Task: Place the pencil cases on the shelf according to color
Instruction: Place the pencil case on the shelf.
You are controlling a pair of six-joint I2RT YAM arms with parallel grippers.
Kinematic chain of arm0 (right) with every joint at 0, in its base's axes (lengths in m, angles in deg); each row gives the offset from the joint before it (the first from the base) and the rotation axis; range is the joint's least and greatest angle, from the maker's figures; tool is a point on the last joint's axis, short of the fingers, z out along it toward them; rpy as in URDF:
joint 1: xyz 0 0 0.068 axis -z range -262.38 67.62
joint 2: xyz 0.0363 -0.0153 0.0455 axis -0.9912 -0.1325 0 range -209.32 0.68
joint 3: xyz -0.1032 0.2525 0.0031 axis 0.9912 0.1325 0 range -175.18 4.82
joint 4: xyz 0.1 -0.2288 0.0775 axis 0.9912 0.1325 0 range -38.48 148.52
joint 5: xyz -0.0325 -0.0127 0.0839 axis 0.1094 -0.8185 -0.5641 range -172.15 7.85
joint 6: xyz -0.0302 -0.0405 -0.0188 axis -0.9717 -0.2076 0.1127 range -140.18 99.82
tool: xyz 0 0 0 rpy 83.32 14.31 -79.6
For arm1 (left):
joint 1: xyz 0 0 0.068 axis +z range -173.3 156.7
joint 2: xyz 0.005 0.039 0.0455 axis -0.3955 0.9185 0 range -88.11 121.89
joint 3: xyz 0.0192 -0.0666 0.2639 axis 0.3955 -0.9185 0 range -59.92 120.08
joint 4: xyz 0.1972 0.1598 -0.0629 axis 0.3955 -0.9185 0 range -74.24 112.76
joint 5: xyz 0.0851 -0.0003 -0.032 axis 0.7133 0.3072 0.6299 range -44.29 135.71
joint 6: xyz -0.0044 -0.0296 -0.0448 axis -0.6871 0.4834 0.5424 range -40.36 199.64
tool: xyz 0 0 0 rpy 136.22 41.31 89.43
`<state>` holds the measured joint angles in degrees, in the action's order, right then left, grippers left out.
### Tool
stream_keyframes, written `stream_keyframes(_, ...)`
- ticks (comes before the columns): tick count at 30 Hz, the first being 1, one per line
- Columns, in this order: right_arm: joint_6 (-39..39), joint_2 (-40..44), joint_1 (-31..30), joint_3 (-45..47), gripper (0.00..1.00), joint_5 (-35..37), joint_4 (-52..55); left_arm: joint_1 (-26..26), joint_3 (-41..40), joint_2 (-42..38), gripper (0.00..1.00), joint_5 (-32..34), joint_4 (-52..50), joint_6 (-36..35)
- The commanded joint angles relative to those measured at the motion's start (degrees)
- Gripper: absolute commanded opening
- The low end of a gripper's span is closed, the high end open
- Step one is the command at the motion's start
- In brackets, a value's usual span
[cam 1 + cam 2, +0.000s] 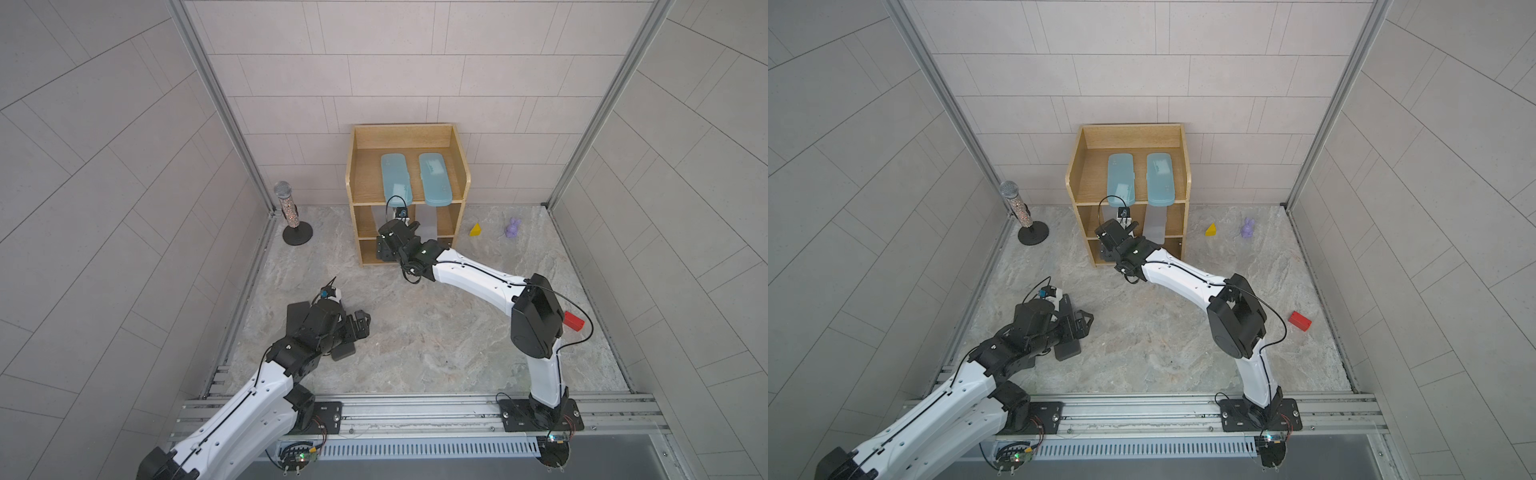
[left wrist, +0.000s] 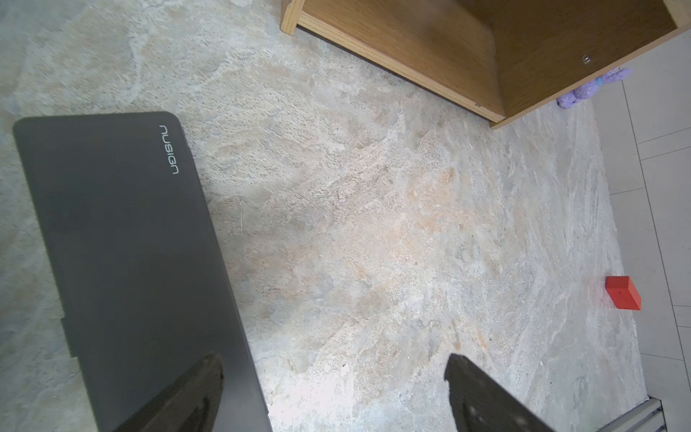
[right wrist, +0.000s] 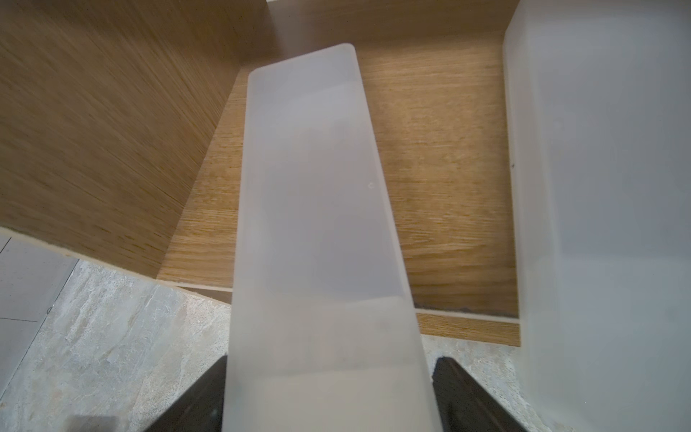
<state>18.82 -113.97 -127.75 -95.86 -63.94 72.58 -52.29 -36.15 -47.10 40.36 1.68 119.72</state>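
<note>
Our right gripper (image 3: 332,361) stood spread astride a frosted pale-grey rectangular pencil case (image 3: 318,205) reaching into the light-wood shelf's (image 3: 441,168) middle tier beside its twin (image 3: 598,187). Our left gripper (image 2: 334,357) gaped over a matte black case (image 2: 123,243) on the tabletop (image 2: 374,224)

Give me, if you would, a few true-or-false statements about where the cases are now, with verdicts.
1. Two blue cases lie on the shelf's top tier. True.
2. The red block sits on the shelf. False: it lies on the table.
3. A black case lies on the table. True.
4. The left gripper is shut on the black case. False: its jaws are open, one finger over the case.
5. The frosted cases are on the bottom tier. False: middle tier.
</note>
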Motion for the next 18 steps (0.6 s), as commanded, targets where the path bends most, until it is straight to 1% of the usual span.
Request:
stream_keyframes(1, -1.0, 1.9, 0.4, -0.6, 0.88, -0.6, 1.2, 0.3, -0.2, -0.8, 1.00, 0.0, -0.6, 0.3)
stream_keyframes(8, -3.4, 6.4, 0.4, 2.0, 0.95, -6.7, 2.1, 0.3, 0.3, -1.5, 1.00, -0.2, -1.9, 0.5)
stream_keyframes(13, -3.5, 9.2, 0.3, 6.0, 1.00, -8.2, 1.7, 0.3, -0.4, -3.1, 1.00, 0.5, -1.5, 1.2)
stream_keyframes(14, -3.6, 9.7, 0.2, 6.6, 1.00, -8.4, 1.7, 0.3, -0.6, -3.6, 1.00, 0.8, -1.5, 2.8)
stream_keyframes(18, -3.9, 12.3, -0.7, 9.5, 1.00, -8.4, 0.9, 0.3, -2.2, -6.5, 1.00, 1.9, -0.7, 4.7)
